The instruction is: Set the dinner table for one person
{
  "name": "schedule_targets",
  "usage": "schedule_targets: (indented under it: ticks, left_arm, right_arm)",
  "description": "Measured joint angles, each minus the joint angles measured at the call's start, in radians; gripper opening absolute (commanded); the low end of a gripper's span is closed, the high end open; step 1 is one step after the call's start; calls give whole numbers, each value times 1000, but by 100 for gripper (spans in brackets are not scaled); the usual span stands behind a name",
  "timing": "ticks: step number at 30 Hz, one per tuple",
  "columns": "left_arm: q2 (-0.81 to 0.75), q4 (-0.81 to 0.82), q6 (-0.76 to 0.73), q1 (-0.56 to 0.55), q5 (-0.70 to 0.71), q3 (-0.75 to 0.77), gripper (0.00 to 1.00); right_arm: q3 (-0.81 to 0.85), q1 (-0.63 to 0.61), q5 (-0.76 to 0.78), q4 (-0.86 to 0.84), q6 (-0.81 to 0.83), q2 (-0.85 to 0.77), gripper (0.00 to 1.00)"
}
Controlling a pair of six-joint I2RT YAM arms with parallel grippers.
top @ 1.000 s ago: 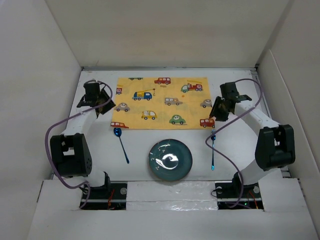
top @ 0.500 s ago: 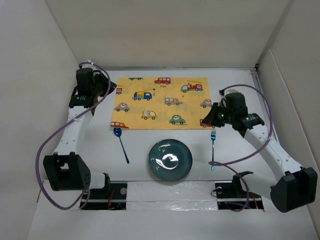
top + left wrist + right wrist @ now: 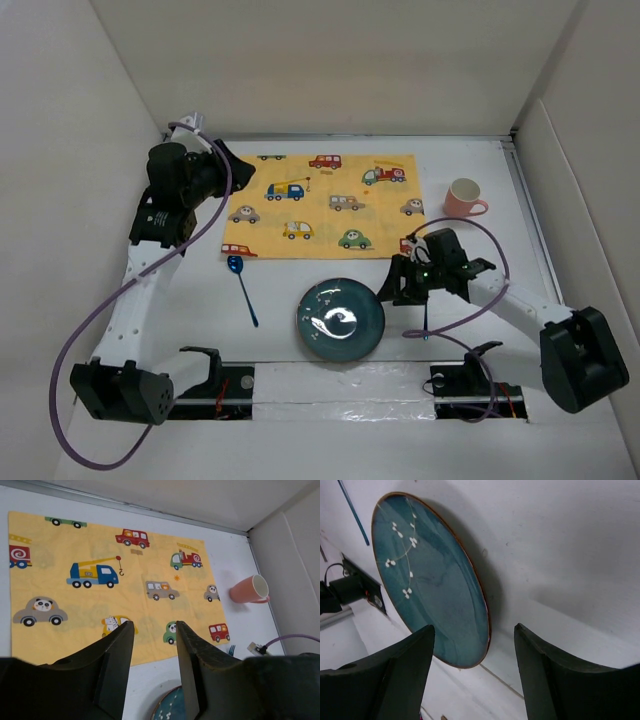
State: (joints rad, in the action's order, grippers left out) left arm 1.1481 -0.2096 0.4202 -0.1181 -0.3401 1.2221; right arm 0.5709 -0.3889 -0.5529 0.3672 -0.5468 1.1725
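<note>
The white dinner table [image 3: 280, 290] carries a yellow car-print mat [image 3: 325, 205] at the back middle. A teal plate [image 3: 340, 318] lies in front of the mat, with a blue spoon [image 3: 242, 288] to its left. A blue fork [image 3: 426, 318] lies to its right, partly under my right arm. A pink cup [image 3: 465, 197] stands right of the mat. My right gripper [image 3: 390, 288] is open and low beside the plate's right rim [image 3: 430, 575], holding nothing. My left gripper [image 3: 235, 172] is open and empty above the mat's left edge [image 3: 100, 580].
White walls close in the table on the left, back and right. In the left wrist view the cup [image 3: 250, 589] lies on its side of the frame near the right wall, and the fork's tines [image 3: 231, 650] show. The spoon handle [image 3: 354, 512] shows beyond the plate.
My right gripper has moved from the mat's right edge forward and left to the plate's right rim, uncovering the cup. My left gripper has risen and turned toward the mat.
</note>
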Motion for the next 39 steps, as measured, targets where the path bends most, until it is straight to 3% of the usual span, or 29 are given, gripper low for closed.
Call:
schedule_targets:
  ticks: [6, 14, 18, 20, 23, 26, 29, 32, 36, 39]
  left_arm:
    - [-68, -41, -47, 2, -9, -17, 37]
    - [-76, -42, -53, 2, -13, -22, 37]
    - [-74, -42, -54, 2, 1, -22, 37]
    - [-71, -42, -54, 2, 6, -22, 36]
    - [-64, -43, -54, 2, 19, -22, 36]
    - [-57, -43, -57, -1, 34, -22, 36]
    - [-43, -50, -64, -1, 50, -18, 47]
    - [-23, -62, -72, -1, 70, -1, 54]
    - [-2, -85, -85, -1, 104, 41, 57]
    - [6, -87, -91, -1, 113, 69, 57]
  right_arm:
    - [-55, -44, -49, -124, -7, 132, 63]
    - [-63, -53, -161, -262, -38, 300, 40]
    - [-72, -59, -193, -328, -46, 358, 22]
    - [-81, -57, -232, -360, -50, 378, 0]
    - [-78, -58, -270, -374, -44, 372, 0]
    - [-31, -59, -262, -272, -22, 330, 0]
    - [82, -59, -185, -101, 8, 249, 0]
    - [267, -26, -135, 26, 11, 228, 0]
    - [531, 31, -133, -7, -10, 314, 0]
    - [737, 68, -131, -51, -26, 463, 0]
